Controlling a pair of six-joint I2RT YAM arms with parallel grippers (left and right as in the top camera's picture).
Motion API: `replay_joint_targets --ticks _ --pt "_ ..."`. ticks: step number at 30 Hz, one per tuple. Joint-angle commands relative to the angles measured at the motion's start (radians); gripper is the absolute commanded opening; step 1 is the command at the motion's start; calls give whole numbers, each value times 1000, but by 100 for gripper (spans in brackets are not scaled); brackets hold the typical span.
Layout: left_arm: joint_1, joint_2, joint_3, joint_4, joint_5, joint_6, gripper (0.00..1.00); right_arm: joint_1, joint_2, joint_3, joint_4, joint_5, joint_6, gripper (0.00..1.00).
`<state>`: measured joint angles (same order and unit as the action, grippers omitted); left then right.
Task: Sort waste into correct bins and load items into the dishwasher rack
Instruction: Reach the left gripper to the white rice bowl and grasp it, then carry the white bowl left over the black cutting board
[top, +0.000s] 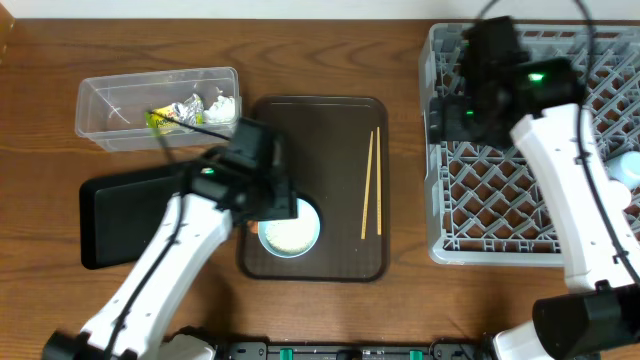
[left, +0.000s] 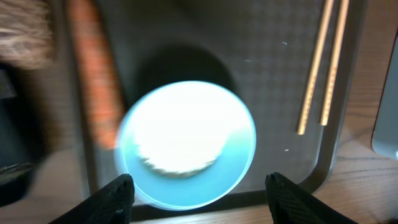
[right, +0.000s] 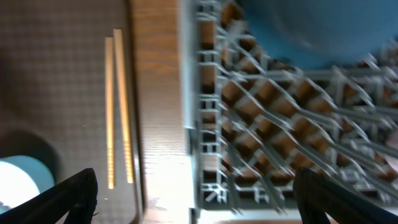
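White left arm (top: 168, 252) over light-blue bowl (top: 291, 233)

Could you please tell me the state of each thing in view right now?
small bowl: upright on the brown tray, holding rice.
chopsticks: lying side by side on the tray.
clear tub: holding wrapper and tissue.
rack: holding a dark blue bowl.
left fingers: open above the small bowl.
right fingers: open.
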<state>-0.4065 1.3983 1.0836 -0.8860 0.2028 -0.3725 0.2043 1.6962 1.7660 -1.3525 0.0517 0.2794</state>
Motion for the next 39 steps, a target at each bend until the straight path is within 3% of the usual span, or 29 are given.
replay_joint_targets --ticks 1,5,16,23,29,31,39 --pt "-72 79 -12 35 -13 -76 68 -36 -8 3 -22 9 18 94" --pt "-133 169 -12 96 -12 -122 67 -49 -8 3 -35 9 11 94" --pt "-202 359 -12 196 -13 -124 54 -47 -8 3 -35 8 11 94" --pt "-202 401 -12 197 -58 -123 35 -46 -8 3 -36 8 12 94" --pt "-202 401 -12 201 -58 -123 11 -46 -8 3 -41 8 12 94" --pt "-202 401 -12 200 -58 -123 7 -46 -8 3 -43 12 12 94" --pt "-202 399 8 159 -65 -110 6 -48 -8 3 -79 90 11 94"
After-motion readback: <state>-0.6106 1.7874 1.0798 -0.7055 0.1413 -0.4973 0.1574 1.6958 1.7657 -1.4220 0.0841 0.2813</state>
